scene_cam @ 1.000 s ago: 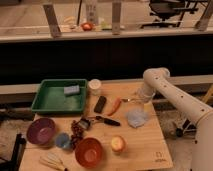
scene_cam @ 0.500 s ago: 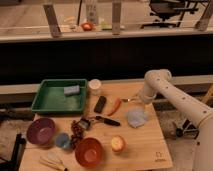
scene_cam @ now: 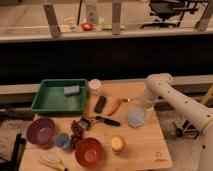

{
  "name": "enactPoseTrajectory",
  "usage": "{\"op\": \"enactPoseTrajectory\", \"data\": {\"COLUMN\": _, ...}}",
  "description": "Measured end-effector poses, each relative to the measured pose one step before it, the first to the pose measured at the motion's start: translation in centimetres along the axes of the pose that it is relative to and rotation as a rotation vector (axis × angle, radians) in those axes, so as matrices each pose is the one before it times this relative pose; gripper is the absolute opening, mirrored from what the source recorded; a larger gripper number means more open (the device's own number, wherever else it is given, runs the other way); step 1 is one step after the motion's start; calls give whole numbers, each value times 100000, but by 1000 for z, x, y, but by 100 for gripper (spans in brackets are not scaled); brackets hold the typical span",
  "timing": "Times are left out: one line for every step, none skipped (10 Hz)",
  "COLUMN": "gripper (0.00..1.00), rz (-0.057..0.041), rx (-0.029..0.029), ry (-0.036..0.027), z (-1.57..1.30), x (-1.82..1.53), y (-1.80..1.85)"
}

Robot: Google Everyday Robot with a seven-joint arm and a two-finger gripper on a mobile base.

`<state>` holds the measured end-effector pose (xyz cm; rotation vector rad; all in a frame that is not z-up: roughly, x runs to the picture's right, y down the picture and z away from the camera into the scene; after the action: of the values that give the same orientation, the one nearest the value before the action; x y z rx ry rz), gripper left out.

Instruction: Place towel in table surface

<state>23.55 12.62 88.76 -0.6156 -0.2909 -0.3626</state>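
One arm (scene_cam: 167,95) reaches in from the right, its end effector (scene_cam: 136,104) low over the right part of the bench (scene_cam: 147,150), just beside a red chili (scene_cam: 115,106); I cannot tell whether it is open or gripping. The towel (scene_cam: 136,119), a crumpled pale heap with no clear long axis, lies on the bench right below the end effector, towards the camera. The approach looks nearly done; lowering to grasp the towel seems the likely next move

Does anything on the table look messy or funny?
Only the light blue towel. It sits bunched up in a lump instead of spread flat, on the right side of the table, just under the gripper. Nothing looks spilled or broken.
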Motion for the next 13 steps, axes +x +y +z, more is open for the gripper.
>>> {"op": "enactPoseTrajectory", "data": {"gripper": 80, "rz": 151, "rx": -896, "ry": 237, "z": 474, "x": -37, "y": 333}}
{"op": "enactPoseTrajectory", "data": {"gripper": 80, "rz": 14, "rx": -808, "ry": 248, "z": 399, "x": -61, "y": 211}}
{"op": "enactPoseTrajectory", "data": {"gripper": 80, "rz": -64, "rx": -804, "ry": 342, "z": 382, "x": -45, "y": 170}}
{"op": "enactPoseTrajectory", "data": {"gripper": 80, "rz": 69, "rx": -908, "ry": 153, "z": 518, "x": -22, "y": 213}}
{"op": "enactPoseTrajectory", "data": {"gripper": 80, "rz": 9, "rx": -609, "ry": 44, "z": 340, "x": -55, "y": 146}}
{"op": "enactPoseTrajectory", "data": {"gripper": 79, "rz": -5, "rx": -498, "ry": 6, "z": 277, "x": -45, "y": 132}}
{"op": "enactPoseTrajectory", "data": {"gripper": 72, "rz": -23, "rx": -530, "ry": 42, "z": 274, "x": -24, "y": 188}}
{"op": "enactPoseTrajectory", "data": {"gripper": 65, "rz": -50, "rx": -264, "ry": 9, "z": 134, "x": -24, "y": 93}}
{"op": "enactPoseTrajectory", "data": {"gripper": 54, "rz": -69, "rx": -225, "ry": 78, "z": 80, "x": -7, "y": 74}}
{"op": "enactPoseTrajectory", "data": {"gripper": 41, "rz": 180, "rx": -310, "ry": -109, "z": 25, "x": 46, "y": 159}}
{"op": "enactPoseTrajectory", "data": {"gripper": 33, "rz": -313, "rx": -168, "ry": -43, "z": 26, "x": 2, "y": -58}}
{"op": "enactPoseTrajectory", "data": {"gripper": 22, "rz": -611, "rx": -514, "ry": 79, "z": -20, "x": -59, "y": -57}}
{"op": "enactPoseTrajectory", "data": {"gripper": 14, "rz": -97, "rx": -237, "ry": -4, "z": -74, "x": -14, "y": 48}}
